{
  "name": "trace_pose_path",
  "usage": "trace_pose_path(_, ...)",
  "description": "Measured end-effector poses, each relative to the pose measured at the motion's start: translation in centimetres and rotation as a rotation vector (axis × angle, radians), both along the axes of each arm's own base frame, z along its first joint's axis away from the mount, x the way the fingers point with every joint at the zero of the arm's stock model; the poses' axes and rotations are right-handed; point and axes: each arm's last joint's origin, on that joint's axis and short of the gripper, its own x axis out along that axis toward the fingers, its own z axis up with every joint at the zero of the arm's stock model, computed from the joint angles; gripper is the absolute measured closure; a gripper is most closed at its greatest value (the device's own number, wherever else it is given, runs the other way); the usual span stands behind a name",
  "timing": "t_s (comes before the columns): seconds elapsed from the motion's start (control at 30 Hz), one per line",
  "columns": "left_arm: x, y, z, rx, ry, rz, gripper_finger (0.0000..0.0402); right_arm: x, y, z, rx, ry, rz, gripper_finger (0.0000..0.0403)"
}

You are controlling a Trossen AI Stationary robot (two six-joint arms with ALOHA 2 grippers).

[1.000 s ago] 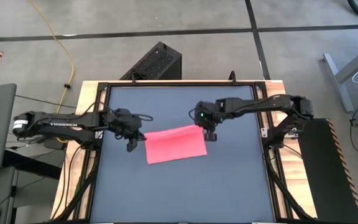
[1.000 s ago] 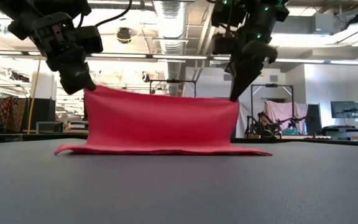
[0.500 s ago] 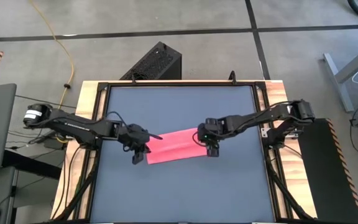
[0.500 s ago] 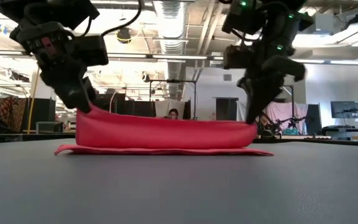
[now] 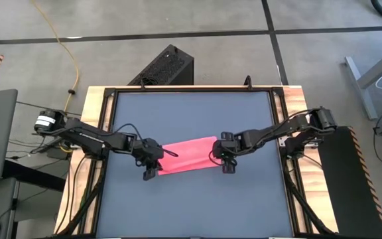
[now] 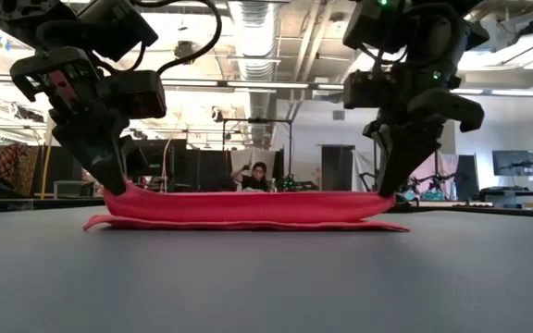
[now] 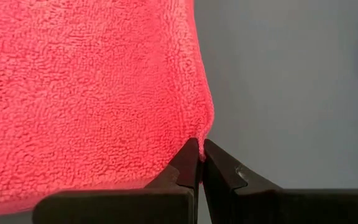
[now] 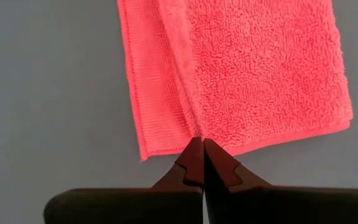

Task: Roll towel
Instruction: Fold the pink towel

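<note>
Towel [image 5: 190, 155] lying near the middle of the tabletop [image 5: 197, 206], folded over on itself, long axis running across the table from one arm to the other

Left gripper [image 5: 154, 163] at the towel's left end, fingers pinched tight on a corner of the upper layer; same pinch clear from the left wrist view, pink pile [image 7: 86, 93] gathered right into the closed tips

Right gripper [image 5: 225, 158] at the towel's right end, likewise clamped on the upper layer's corner, with a lower layer's hemmed edge [image 8: 146, 93] showing just beside it

Seen level across the table, folded layer [image 6: 248, 205] held low, stretched straight between the two grippers and resting on the flat layer beneath

Neither arm nearer: one at each end, evenly matched, towel stretching away from each towards the other

Judging by this, next move likely both grippers opening to let go of the towel's ends

Nothing else on the dark surface to obstruct; black box [image 5: 166, 66] beyond the far edge, well apart; a person [image 6: 259, 176] in the room behind
</note>
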Motion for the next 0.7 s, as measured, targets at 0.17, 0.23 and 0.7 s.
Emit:
trace_pose_path(0.17, -0.3, 0.0, 0.2, 0.007, 0.007, -0.007, 0.0401, 0.1, 0.5, 0.1, 0.003, -0.018, 0.016, 0.0388)
trace_pose_path(0.23, -0.5, 0.1, 0.5, 0.025, 0.001, -0.008, 0.0401, 0.1, 0.5, 0.1, 0.003, -0.018, 0.016, 0.0388)
trace_pose_path(0.7, -1.4, 0.4, 1.8, 0.089, -0.023, 0.028, 0.0401, 0.3, 1.0, 0.2, 0.04, -0.044, 0.025, 0.0388)
